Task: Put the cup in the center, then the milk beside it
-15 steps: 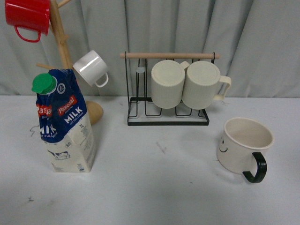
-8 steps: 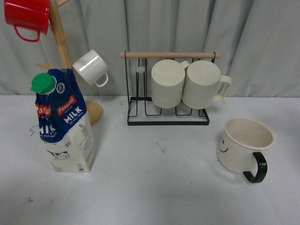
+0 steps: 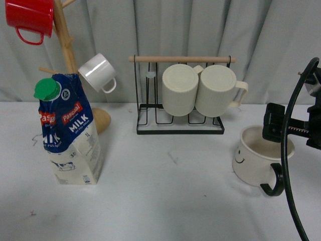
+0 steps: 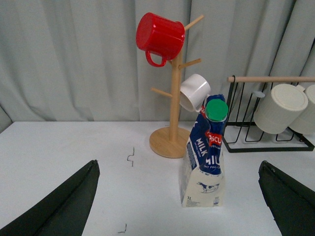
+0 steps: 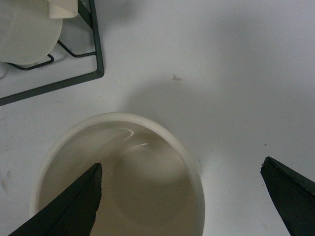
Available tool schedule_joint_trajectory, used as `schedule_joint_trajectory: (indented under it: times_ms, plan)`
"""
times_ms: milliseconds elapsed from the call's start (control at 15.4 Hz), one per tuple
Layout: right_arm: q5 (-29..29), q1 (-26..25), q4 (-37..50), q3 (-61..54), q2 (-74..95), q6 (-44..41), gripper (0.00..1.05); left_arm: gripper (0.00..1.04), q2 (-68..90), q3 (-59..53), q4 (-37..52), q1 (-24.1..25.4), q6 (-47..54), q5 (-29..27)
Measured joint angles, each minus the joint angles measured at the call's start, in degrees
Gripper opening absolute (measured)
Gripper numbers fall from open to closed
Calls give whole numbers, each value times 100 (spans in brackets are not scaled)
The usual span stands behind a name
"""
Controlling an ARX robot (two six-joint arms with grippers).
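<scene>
Right gripper (image 5: 181, 167) spread wide, nothing held, hanging over cup (image 3: 253, 161). One finger (image 5: 69, 206) above cup mouth, other outside rim. Rim contact unclear, probably none. Cup upright on table (image 3: 165, 201), right side, near front of wire rack (image 3: 180, 128). Left gripper (image 4: 178, 164) wide apart, empty, facing milk (image 3: 70, 135). Milk upright at table's left, just beside mug tree (image 3: 62, 45).
</scene>
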Motion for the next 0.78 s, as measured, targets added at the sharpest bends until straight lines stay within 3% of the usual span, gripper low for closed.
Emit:
schedule_joint_trajectory:
  times_ms: [194, 453, 777]
  plan:
    - [-85, 2, 131, -55, 35, -57, 98, 98, 0, 0, -2, 0, 0, 0]
    - [-208, -83, 236, -201, 39, -59, 57, 98, 0, 0, -2, 0, 0, 0]
    - [-216, -122, 247, -238, 39, -61, 40, 98, 0, 0, 0, 0, 0, 0]
